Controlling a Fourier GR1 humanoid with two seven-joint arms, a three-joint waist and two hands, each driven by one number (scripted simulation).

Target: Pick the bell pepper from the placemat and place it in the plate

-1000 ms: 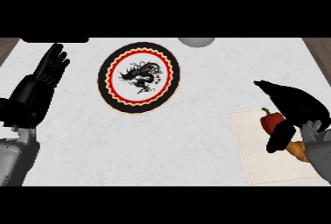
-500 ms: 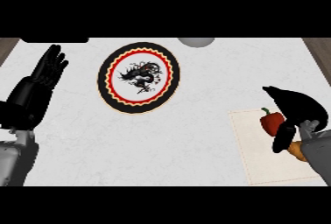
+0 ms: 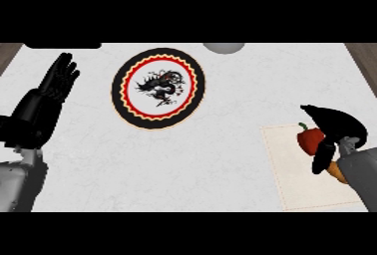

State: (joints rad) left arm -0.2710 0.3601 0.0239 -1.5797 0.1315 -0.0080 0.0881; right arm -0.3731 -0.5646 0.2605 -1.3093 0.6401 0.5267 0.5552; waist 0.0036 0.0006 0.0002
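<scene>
A red bell pepper [image 3: 309, 140] with a green stem stands on the pale placemat [image 3: 302, 184] at the right. My right hand [image 3: 341, 128] is open and cupped against the pepper's right side. Its fingers arch over the stem and its thumb [image 3: 321, 160] hangs down on the near side, with gaps between them and the pepper. The round plate [image 3: 121, 102], black-rimmed with a red and yellow ring and a dark dragon figure, lies left of centre with nothing on it. My left hand [image 3: 43, 107] rests open at the far left, fingers pointing up.
An orange object [image 3: 337, 172] shows partly under my right wrist on the placemat. A grey round object [image 3: 223, 47] sits at the counter's far edge. White counter lies between the plate and the placemat.
My right hand has shifted right and slightly down, and its fingers and thumb have drawn closer around the pepper. The pepper, plate and left hand have stayed put.
</scene>
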